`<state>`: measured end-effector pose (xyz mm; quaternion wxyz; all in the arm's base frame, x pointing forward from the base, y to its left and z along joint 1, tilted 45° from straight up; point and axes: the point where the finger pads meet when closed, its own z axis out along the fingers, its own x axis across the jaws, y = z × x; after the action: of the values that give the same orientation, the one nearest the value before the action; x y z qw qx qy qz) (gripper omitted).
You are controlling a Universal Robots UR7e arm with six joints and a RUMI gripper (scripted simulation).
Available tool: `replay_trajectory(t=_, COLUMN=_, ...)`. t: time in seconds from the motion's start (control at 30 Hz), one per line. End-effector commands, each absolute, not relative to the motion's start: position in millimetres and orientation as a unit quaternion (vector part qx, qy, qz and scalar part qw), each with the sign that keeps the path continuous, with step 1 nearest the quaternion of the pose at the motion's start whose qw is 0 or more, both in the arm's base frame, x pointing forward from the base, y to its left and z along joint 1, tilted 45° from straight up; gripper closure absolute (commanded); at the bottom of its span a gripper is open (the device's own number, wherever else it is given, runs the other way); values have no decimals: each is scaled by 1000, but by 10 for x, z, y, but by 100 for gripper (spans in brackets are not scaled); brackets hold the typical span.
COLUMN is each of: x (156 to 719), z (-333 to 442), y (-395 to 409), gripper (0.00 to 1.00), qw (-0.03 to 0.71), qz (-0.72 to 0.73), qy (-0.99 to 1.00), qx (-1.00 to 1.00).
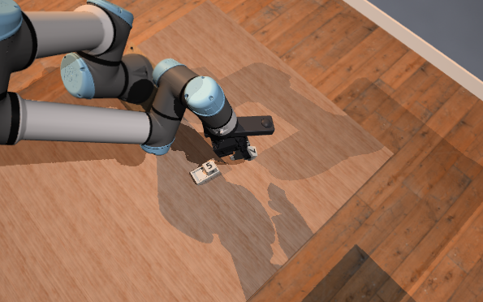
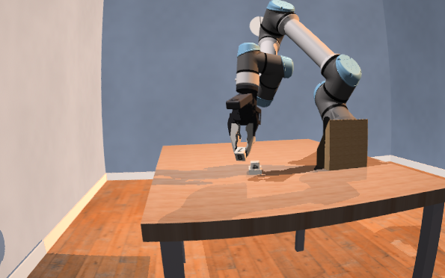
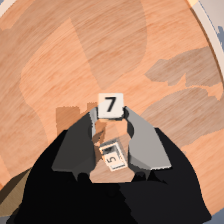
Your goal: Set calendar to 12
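Note:
My gripper (image 1: 243, 154) (image 2: 241, 150) (image 3: 110, 107) is shut on a white cube (image 1: 252, 153) (image 2: 240, 154) (image 3: 110, 105) and holds it tilted in the air, off to one side of the tray. A black 7 shows on it, upright in the wrist view; the exterior view also shows what looks like an 8 below the 7. The small white tray (image 1: 209, 179) (image 2: 254, 173) (image 3: 121, 153) stands on the table. A second cube (image 1: 209, 166) (image 2: 255, 164) (image 3: 112, 159) sits in one end of it with a 5 on top; the other end is vacant. The month's name cannot be read.
The wooden table (image 1: 75, 227) (image 2: 293, 203) carries the tray and the arm. The arm's brown base block (image 2: 347, 143) stands at the right in the exterior view. The table's edge (image 2: 237, 228) runs along the front in that view.

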<state>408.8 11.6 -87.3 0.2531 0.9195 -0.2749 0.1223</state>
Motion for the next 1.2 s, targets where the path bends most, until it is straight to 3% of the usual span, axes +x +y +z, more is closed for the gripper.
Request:
replay_trajectory(t=0.0, x=4090, z=-872, y=118, gripper=89, qw=250, qz=123, qy=-274, qx=920)
replay_trajectory(t=0.73, x=4072, z=-880, y=97, gripper=89, qw=139, qz=153, qy=-259, qx=944)
replay_trajectory(t=1.17, x=4075, z=-866, y=98, gripper=89, qw=128, qz=158, qy=-256, qx=945)
